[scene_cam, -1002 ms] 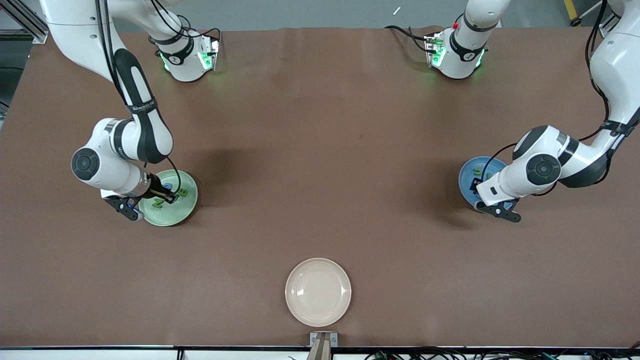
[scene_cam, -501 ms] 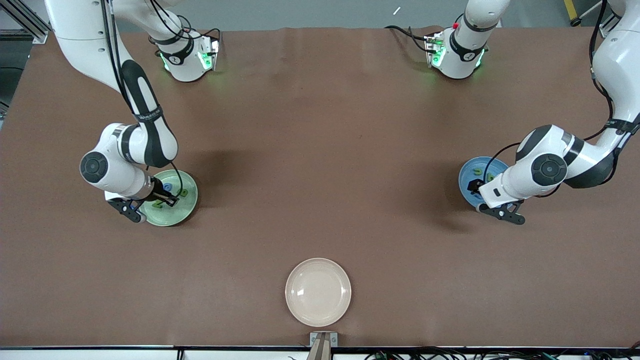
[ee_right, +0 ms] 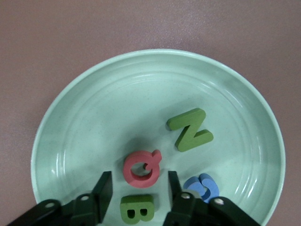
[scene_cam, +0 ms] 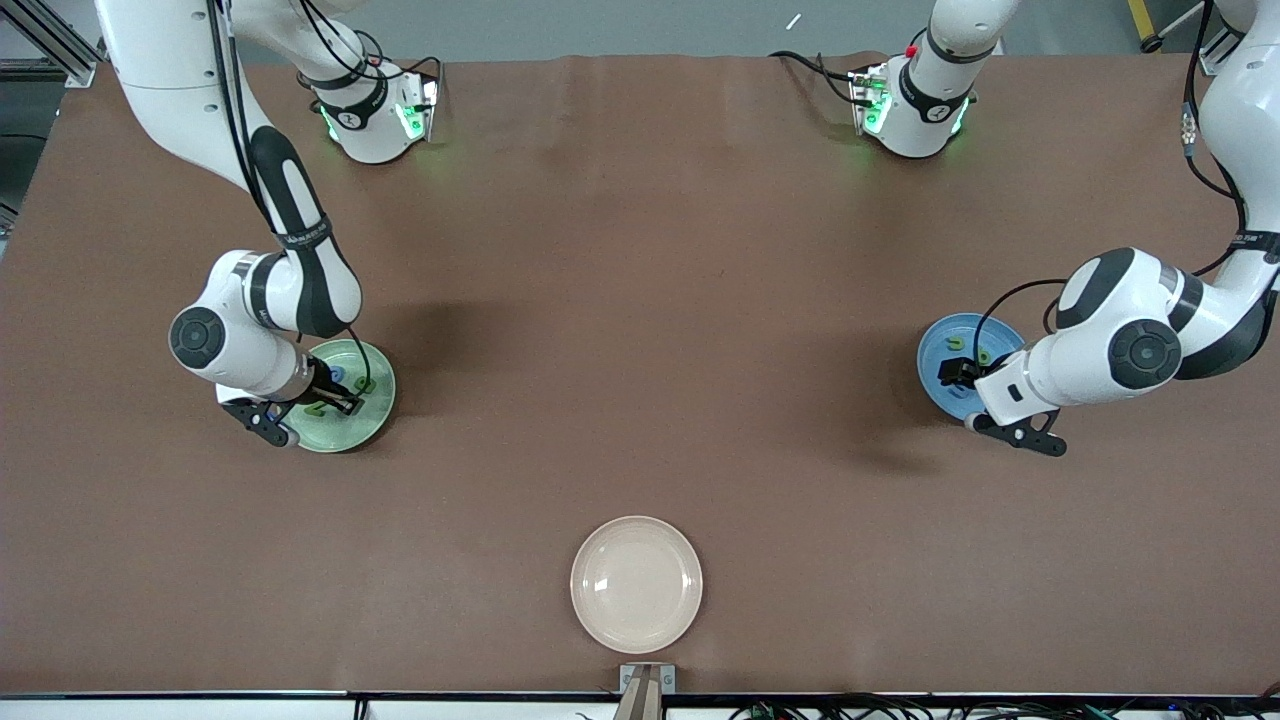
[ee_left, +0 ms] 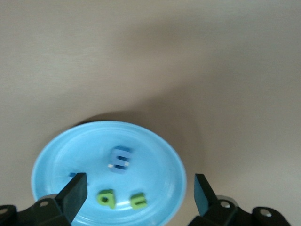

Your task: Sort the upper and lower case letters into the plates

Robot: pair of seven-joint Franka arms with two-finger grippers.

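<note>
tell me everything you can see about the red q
The small flat red letter Q looks like matte foam, a thick ring with a round hole and a short tail. It lies flat in the pale mint green round plate, beside a green B, with a green N and a blue C close by. The right tool hangs just over it, fingers parted, touching nothing.

Mint green plate (ee_right: 56, 141): round, shallow, rimmed; lies toward the right arm's end of the table. Contents, all flat: green N (ee_right: 190, 129), red Q (ee_right: 141, 166), green B (ee_right: 136, 208), blue C (ee_right: 202, 186).

Sky blue plate (ee_left: 155, 155): same form; toward the left arm's end. Contents: blue m (ee_left: 121, 158), two green lower-case letters (ee_left: 106, 198), a partly hidden blue piece (ee_left: 72, 176).
</note>
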